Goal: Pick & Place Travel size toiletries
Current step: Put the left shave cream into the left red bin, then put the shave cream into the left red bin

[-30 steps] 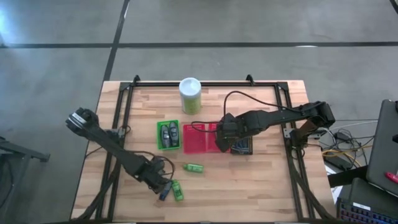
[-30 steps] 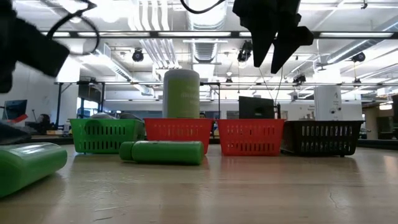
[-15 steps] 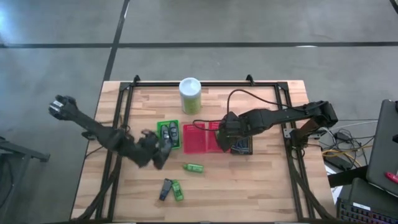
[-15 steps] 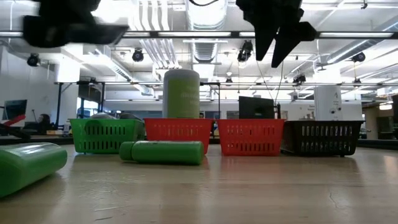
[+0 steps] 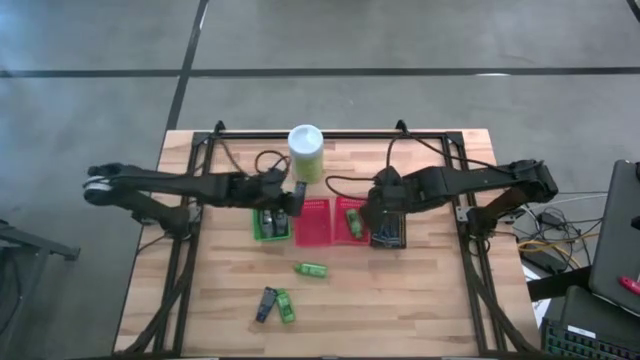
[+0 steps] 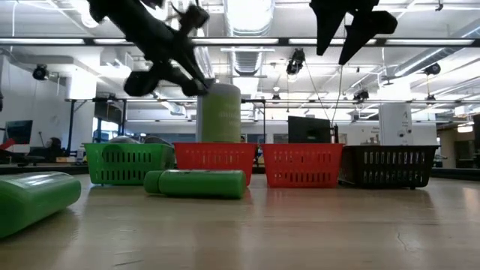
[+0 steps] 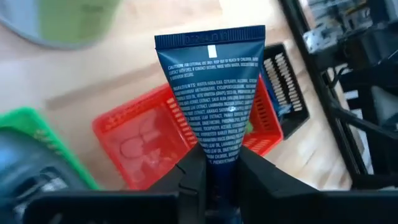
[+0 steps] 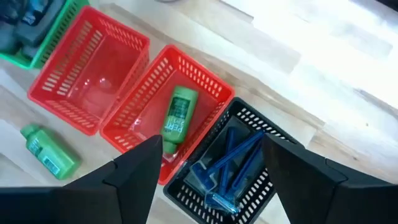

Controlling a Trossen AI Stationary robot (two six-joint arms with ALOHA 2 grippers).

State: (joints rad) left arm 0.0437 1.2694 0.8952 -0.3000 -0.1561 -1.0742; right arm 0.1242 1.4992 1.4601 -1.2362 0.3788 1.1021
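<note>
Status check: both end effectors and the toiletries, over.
Left end effector shut on dark blue tube, above the baskets. Right end effector open, over red basket holding green bottle. Nothing blocking.

Open-plan lab or workshop, exposed silver ceiling ducts (image 6: 180, 30) and strip lights glowing overhead, distant computer monitors (image 6: 16, 131) sitting behind

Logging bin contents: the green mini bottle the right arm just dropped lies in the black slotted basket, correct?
Not quite. The right wrist view shows the green mini bottle lying in a red slotted basket; the black slotted basket beside it holds blue sticks.
</note>
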